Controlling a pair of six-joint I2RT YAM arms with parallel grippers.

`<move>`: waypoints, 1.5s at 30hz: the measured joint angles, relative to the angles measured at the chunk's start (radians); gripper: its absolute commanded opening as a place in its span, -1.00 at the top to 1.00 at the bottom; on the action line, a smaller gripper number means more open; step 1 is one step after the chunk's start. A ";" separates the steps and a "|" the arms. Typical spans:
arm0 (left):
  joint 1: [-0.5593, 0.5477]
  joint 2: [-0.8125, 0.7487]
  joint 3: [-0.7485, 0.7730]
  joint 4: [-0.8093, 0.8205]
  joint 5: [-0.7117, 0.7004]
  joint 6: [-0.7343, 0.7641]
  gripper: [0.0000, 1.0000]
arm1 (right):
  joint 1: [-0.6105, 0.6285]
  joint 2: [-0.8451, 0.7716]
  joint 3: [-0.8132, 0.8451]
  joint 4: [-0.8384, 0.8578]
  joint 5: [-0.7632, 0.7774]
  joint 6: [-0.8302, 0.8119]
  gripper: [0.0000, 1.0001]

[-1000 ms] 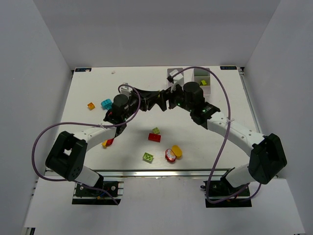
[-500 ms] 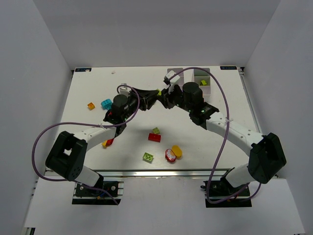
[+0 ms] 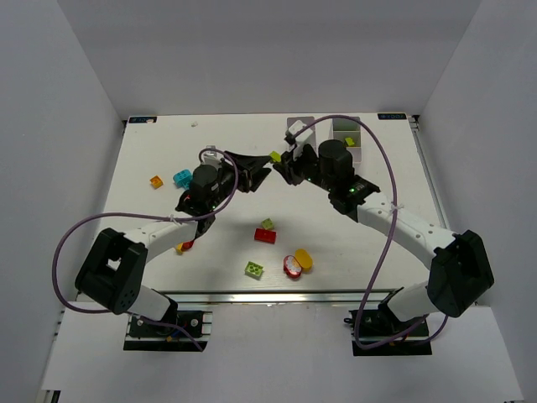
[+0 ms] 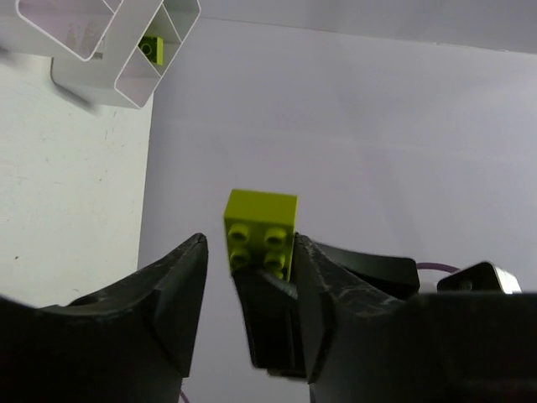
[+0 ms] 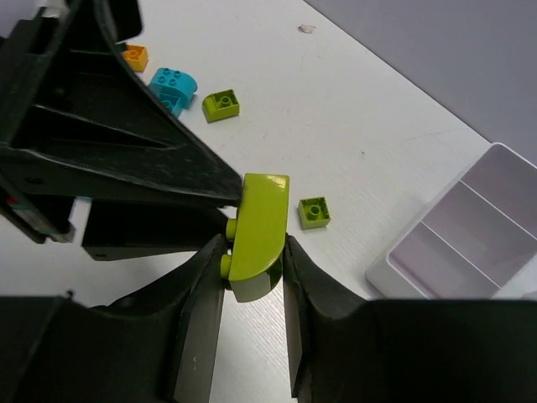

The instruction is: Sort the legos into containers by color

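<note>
Above the far middle of the white table (image 3: pixel 226 252), a lime brick (image 5: pixel 256 231) is clamped by the right gripper (image 5: pixel 252 252), while the left gripper (image 4: pixel 249 260) is parted slightly around it; a handover is judged underway; next, carrying to the far-right container (image 3: pixel 344 126) holding lime pieces is needed.

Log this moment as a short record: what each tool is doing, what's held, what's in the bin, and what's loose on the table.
right tool: shut on the lime brick
left tool: jaws apart, a gap beside that brick
white bin: second lime brick in one compartment
loose on table: red brick, cyan brick, orange brick, more
</note>
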 measured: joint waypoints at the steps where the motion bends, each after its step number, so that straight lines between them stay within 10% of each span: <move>1: 0.001 -0.006 -0.006 -0.002 -0.002 0.005 -0.20 | -0.011 -0.006 -0.003 -0.001 -0.003 0.000 1.00; 17: 0.281 -0.256 -0.015 -0.391 -0.010 0.324 -0.96 | -0.440 -0.071 -0.047 -0.154 -0.146 -0.209 1.00; 45: 0.397 -0.422 -0.022 -0.797 0.005 0.637 -0.96 | -0.582 0.503 0.461 -0.305 -0.197 -0.205 0.75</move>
